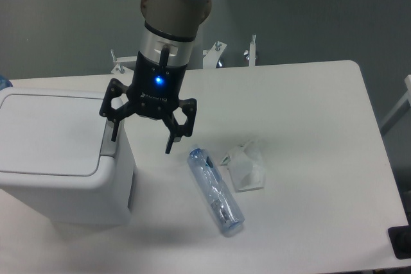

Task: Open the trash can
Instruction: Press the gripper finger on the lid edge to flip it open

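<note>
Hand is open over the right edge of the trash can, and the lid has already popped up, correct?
Not quite. The camera view shows the hand open at the trash can's right edge, one finger by the grey push tab, but the lid lies flat and closed. It has not popped up.

The trash can [61, 158] fills the counter's [308, 107] left side. A plastic bottle [216, 190] and crumpled wrapper [245, 170] lie centre-front; the right side lies bare.
</note>
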Motion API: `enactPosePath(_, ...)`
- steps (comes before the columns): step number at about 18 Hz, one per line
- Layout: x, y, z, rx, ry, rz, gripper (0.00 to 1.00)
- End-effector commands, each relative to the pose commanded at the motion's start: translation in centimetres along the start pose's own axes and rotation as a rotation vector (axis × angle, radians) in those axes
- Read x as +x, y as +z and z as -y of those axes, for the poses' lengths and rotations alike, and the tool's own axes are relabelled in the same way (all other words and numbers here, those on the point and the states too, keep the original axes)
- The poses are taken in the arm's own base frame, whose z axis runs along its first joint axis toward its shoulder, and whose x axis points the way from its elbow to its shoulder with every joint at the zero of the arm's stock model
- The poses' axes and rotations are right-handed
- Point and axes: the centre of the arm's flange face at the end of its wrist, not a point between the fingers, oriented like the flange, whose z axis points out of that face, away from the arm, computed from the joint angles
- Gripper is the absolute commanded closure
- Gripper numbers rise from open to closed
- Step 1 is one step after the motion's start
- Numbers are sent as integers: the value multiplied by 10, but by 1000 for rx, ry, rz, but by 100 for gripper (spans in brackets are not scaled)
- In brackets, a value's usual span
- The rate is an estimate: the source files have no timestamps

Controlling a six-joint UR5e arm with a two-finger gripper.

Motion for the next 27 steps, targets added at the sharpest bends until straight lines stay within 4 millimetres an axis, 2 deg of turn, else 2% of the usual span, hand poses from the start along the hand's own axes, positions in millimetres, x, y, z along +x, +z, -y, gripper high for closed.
enactPosePath(8, 4, 11, -7, -21, 2, -4, 0)
enactPosePath(27, 3, 12, -8, -15, 3, 11, 0)
